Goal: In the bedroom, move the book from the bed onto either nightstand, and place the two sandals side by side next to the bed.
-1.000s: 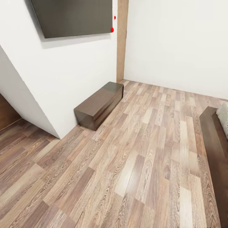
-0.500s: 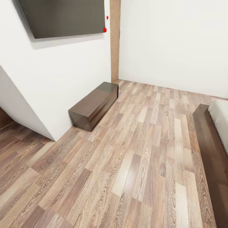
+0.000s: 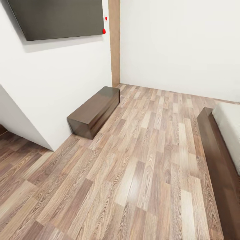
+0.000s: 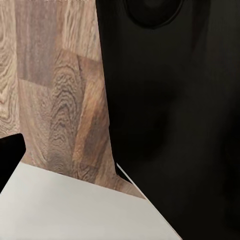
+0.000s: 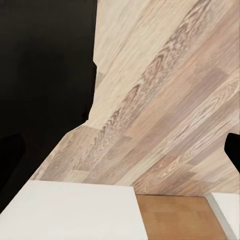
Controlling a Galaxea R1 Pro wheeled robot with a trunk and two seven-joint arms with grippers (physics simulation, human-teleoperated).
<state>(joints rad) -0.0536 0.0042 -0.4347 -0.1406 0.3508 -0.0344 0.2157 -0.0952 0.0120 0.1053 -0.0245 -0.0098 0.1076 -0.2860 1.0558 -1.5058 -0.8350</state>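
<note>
Wood-plank floor (image 3: pixel 140 173); bed (image 3: pixel 216 160) at right; cabinet (image 3: pixel 95 111) against wall

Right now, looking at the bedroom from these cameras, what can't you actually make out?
- The low bed with dark brown wooden frame and off-white mattress: cut off by the head view's right edge, so whatever lies on top can't be judged.
- The dark flat wall panel: cropped by the head view's top edge.
- Left and right end effector state: both wrist views have dark robot bodywork and white panels up close; open or shut can't be told.
</note>
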